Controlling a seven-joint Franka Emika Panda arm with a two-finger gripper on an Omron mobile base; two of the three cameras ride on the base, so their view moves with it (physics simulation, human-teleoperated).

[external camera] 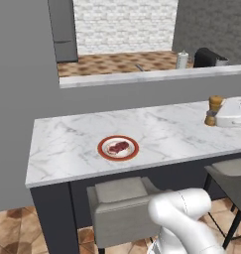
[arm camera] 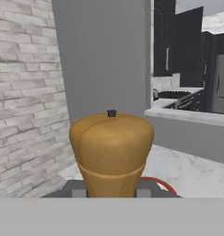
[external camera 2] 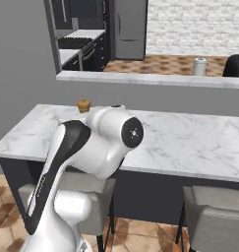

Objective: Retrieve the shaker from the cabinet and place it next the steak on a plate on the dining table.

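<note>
In the left base view the dining table (external camera: pixel 166 130) runs as a long marble slab from its left end, where the edge drops to the tiled floor, across to the right border. The plate (external camera: pixel 118 148) sits toward the left-front part of the table, near the front edge but not on it, with the steak (external camera: pixel 118 147) lying flat in its middle. Bare marble spreads all around the plate, widest to its right and behind it. Far to the right, at the frame's border, the shaker (external camera: pixel 214 110) is upright over the table beside the white hand of the arm. A grey stool (external camera: pixel 121 201) is tucked under the front edge below the plate, and another stool (external camera: pixel 231 176) stands further right.

In the hand view the shaker fills the centre, upright, its waist clamped between the dark fingertips (arm camera: pixel 78 190) of the claw (arm camera: pixel 111 192); a sliver of the plate's red rim shows just past it on the right.
</note>
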